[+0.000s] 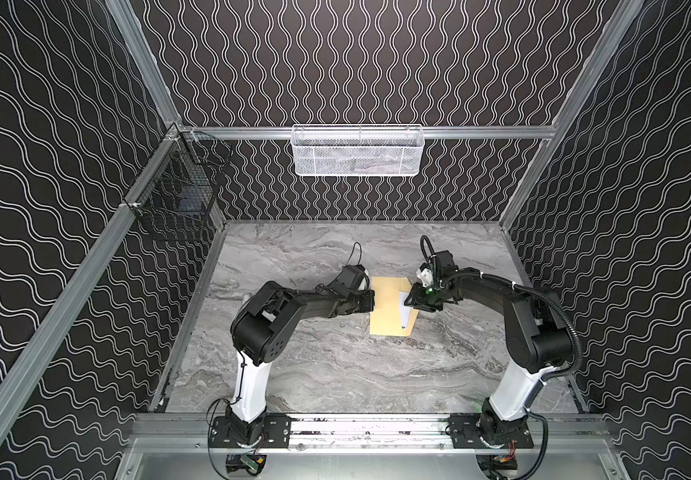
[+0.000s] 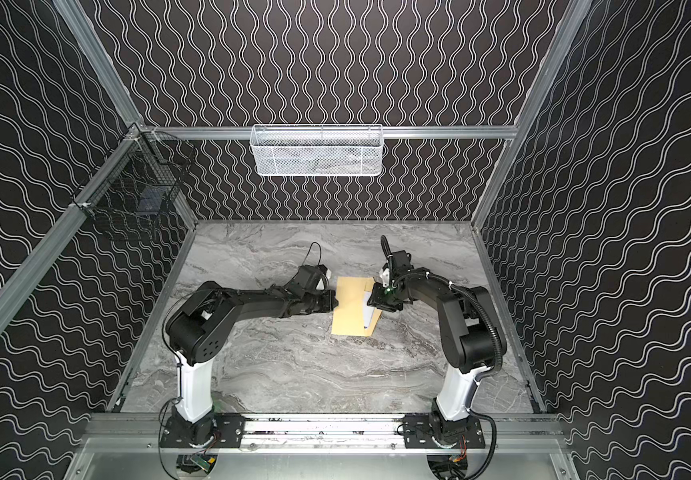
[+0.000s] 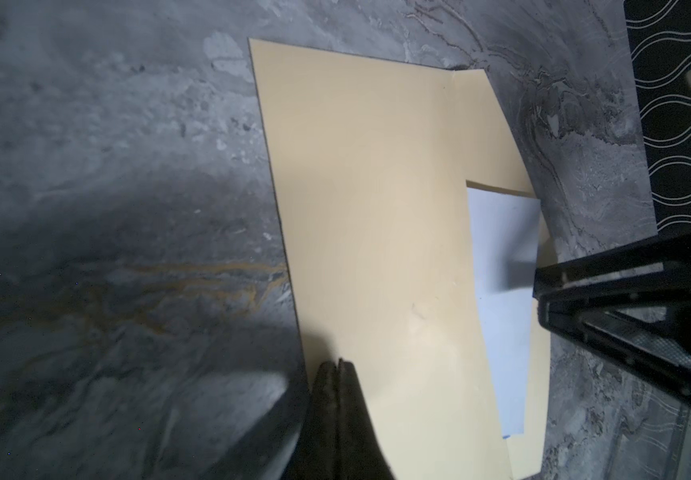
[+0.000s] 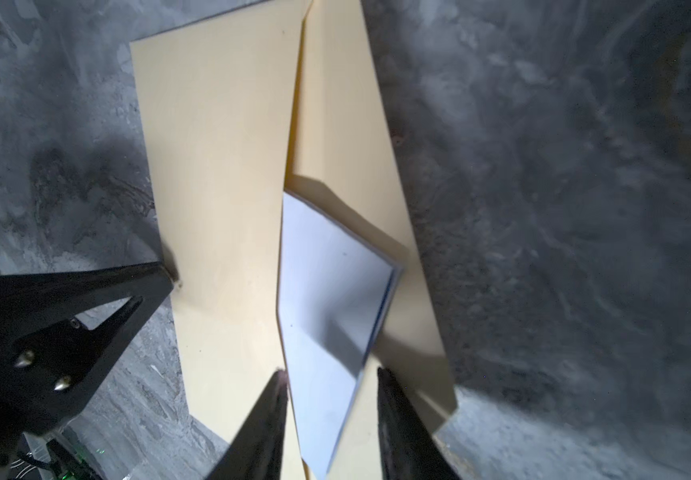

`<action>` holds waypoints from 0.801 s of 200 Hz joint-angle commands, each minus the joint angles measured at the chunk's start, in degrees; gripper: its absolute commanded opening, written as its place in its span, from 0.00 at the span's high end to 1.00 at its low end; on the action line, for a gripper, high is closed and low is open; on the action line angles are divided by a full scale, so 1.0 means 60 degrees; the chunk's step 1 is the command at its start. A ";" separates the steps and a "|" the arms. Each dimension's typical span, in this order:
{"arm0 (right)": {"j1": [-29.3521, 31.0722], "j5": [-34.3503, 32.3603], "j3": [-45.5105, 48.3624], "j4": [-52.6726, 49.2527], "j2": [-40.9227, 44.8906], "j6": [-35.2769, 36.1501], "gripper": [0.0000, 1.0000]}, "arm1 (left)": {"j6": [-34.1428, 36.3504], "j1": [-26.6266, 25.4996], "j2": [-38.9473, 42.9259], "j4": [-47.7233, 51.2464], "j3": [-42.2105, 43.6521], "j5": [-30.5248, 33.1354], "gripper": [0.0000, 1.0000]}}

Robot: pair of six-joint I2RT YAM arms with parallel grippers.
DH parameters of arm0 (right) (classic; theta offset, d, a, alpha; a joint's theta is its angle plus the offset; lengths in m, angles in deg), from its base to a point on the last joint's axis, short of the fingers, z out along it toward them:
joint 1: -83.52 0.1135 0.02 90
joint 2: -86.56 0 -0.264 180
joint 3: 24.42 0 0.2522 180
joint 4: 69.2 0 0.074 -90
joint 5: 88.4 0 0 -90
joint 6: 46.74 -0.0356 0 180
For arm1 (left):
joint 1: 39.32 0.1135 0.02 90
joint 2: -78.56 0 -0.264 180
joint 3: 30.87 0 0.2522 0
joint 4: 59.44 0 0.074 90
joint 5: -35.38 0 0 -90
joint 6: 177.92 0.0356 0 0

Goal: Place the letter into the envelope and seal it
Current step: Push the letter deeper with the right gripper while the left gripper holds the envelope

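Tan envelope [image 3: 377,208], one; white letter [image 3: 501,232], one.

On my feed I see a cell closed in by black walls [image 1: 356,62] printed with white wavy lines and framed by aluminium rails [image 1: 481,132]. The work surface is a grey marble-patterned tabletop [image 1: 335,374] under even light. A white mesh basket [image 1: 356,160] hangs on the back rail, and a black wire basket [image 1: 177,195] hangs in the far left corner.
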 commanded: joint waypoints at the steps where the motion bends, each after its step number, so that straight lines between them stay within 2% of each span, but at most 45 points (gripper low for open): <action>1: -0.0005 0.0022 0.0012 0.0079 -0.0095 -0.0018 0.71 | 0.0146 0.0035 -0.0295 0.1928 0.0147 0.0905 1.00; 43: -0.0028 -0.0018 0.0087 0.0324 -0.0241 -0.0005 0.83 | 0.0210 0.0034 -0.0266 0.1772 0.0184 0.0815 1.00; 61: -0.0026 -0.0035 0.0078 0.0387 -0.0265 -0.0001 0.96 | 0.0332 0.0032 -0.0195 0.1583 0.0203 0.0790 1.00; 84: -0.0017 0.0083 0.0208 0.0577 -0.0176 -0.0062 1.00 | 0.0451 0.0032 0.0136 0.1212 0.0321 0.0670 0.96; 112: -0.0027 0.0098 0.0301 0.0615 -0.0244 -0.0088 1.00 | 0.0409 0.0039 0.0646 0.0713 0.0376 0.0289 0.83; 130: -0.0019 0.0051 0.0399 0.0665 -0.0158 -0.0121 1.00 | 0.0162 0.0072 0.1170 0.0592 0.0554 0.0439 0.63; 143: -0.0021 0.0042 0.0415 0.0640 -0.0106 -0.0108 1.00 | -0.0116 0.0166 0.1491 0.0469 0.0737 0.0556 0.52; 160: -0.0023 0.0053 0.0386 0.0592 -0.0083 -0.0094 1.00 | -0.0345 0.0313 0.1540 0.0534 0.0766 0.0535 0.47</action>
